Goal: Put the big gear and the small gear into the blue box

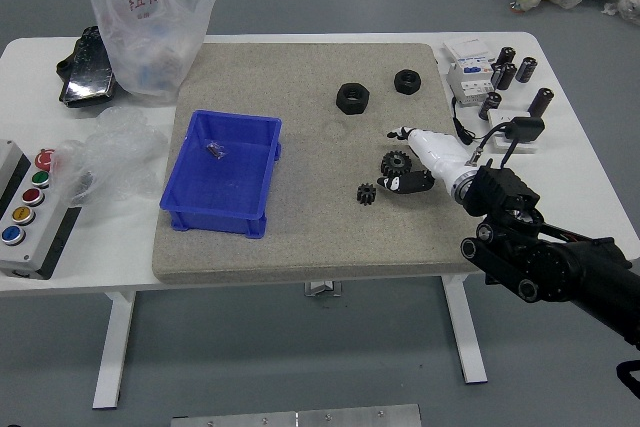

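You're working w/ R hand (436,155), the nearer one, from frame R; its fingers are standing wide either side of big gear (396,164), R of ctr, contact unclear. Small gear (366,193) is lying just lower L, blue box (215,189) sitting farther L.

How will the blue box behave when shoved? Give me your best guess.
The blue box would probably slide rather than tip, being wide and low-walled. Its thin, straight sides suggest something stiff but light. The small item inside might shift on its floor.
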Tool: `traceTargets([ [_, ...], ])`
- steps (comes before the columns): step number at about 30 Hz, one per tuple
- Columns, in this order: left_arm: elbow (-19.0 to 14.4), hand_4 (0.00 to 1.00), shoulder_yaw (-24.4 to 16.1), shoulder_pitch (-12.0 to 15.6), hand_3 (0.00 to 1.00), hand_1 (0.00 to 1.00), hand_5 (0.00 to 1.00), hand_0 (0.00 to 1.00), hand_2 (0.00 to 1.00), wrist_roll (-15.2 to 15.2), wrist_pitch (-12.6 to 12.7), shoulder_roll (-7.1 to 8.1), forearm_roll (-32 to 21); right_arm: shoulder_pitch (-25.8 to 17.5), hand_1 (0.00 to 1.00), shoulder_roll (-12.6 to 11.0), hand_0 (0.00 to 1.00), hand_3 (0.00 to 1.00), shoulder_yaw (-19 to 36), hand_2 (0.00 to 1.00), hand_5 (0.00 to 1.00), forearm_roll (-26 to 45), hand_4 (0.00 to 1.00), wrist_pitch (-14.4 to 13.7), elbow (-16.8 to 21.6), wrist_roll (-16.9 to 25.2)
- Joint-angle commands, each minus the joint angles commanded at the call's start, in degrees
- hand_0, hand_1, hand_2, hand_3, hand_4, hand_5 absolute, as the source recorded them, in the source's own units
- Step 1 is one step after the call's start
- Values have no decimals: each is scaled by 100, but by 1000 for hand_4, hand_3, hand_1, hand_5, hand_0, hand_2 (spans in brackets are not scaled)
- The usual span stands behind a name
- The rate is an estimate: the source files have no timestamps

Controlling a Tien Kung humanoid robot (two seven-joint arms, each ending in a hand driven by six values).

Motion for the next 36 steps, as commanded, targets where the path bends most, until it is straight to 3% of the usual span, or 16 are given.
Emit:
traceTargets([
  [1, 0, 694, 2, -2, 676, 605, 440, 723, 562, -2, -1, -1, -2, 4, 734, 0, 786, 755, -12, 606, 221, 9, 575, -5, -6, -2],
  [7, -2, 694, 18, -13, 676, 605, 440, 723, 562, -13, -7, -9, -15, 14, 734, 18, 786, 755, -157, 606, 221, 55, 575, -56, -50, -50],
  [8, -3, 691, 23, -14, 676, 605, 436, 722, 562, -15, -9, -10, -18, 11, 631, 29, 736, 607, -193, 416, 47, 58, 377, -62, -75, -61],
  [13, -4, 691, 49, -12, 676, 605, 436, 722, 562, -30, -7, -13, -48, -20, 631, 63, 736, 607, -271, 416, 47, 69, 377, -95, -144, -62],
  [14, -4, 691, 53, -11, 677, 605, 440, 722, 562, -32, -8, -14, -51, -26, 601, 63, 721, 541, -266, 375, 59, 69, 378, -108, -137, -53],
  [21, -6, 692, 110, -7, 678, 605, 444, 722, 563, -56, -6, -22, -112, -64, 588, 4, 720, 522, -129, 363, 33, -1, 403, -204, 119, 11],
  [30, -11, 693, 57, 28, 678, 605, 444, 722, 562, -32, -9, -20, -66, 92, 590, -92, 722, 523, -22, 363, 38, -517, 401, -213, 1230, -124],
  [33, -14, 694, 23, 39, 679, 605, 450, 722, 563, -15, -18, -17, -28, 265, 598, 42, 727, 550, -253, 400, 12, -607, 436, -167, 1644, -193],
  [36, -21, 694, 1, 42, 679, 605, 450, 722, 563, 2, -31, -13, 1, 440, 598, 348, 727, 550, -545, 400, 12, -682, 436, -128, 1992, -238],
])
